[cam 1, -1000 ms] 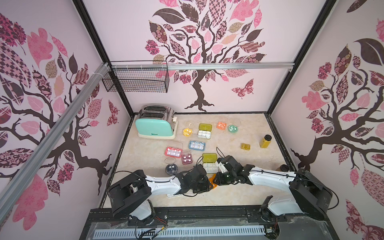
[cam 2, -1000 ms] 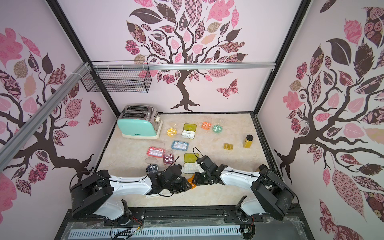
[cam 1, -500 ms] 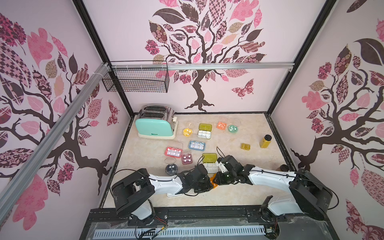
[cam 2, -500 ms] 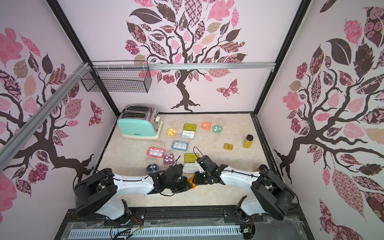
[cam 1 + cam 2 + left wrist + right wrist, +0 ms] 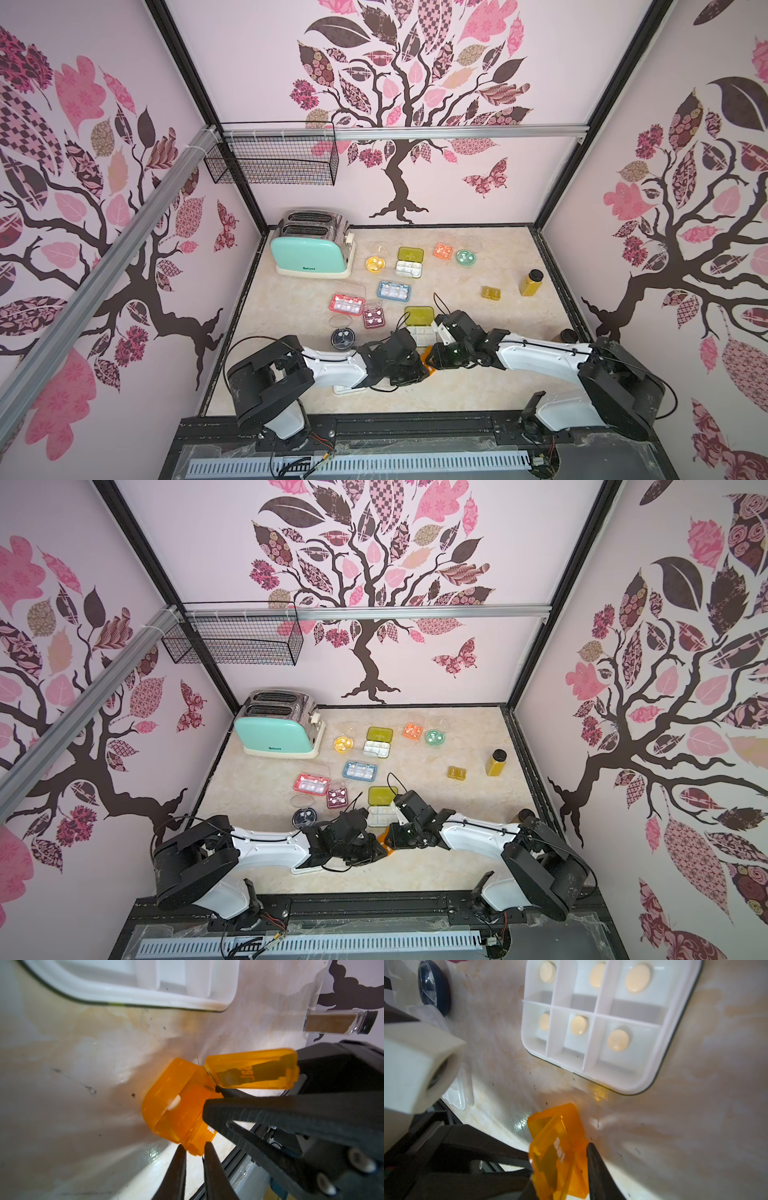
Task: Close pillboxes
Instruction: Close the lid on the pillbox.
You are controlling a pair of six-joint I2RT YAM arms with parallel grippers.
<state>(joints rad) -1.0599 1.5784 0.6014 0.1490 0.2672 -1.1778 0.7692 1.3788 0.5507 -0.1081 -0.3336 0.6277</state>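
Both arms on the orange pillbox [image 5: 178, 1105], front-centre of the tabletop [image 5: 519, 332], lid open.
R end effector [image 5: 560, 1165] clamps across lid and body; L end effector [image 5: 194, 1148] tips sit narrow at a box corner, can't tell if they pinch. Risk: squeeze off the hinge line and you pop the box out sideways or spill its white pill [image 5: 174, 1103]. L wrist view shows pill and lid gap; R wrist view doesn't, but shows the white pillbox [image 5: 623, 1084] just beside, uncovered. Top views: only an orange sliver.

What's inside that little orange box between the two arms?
One white pill shows through the wall of the orange box. The rest is hidden by its raised lid and the right gripper.
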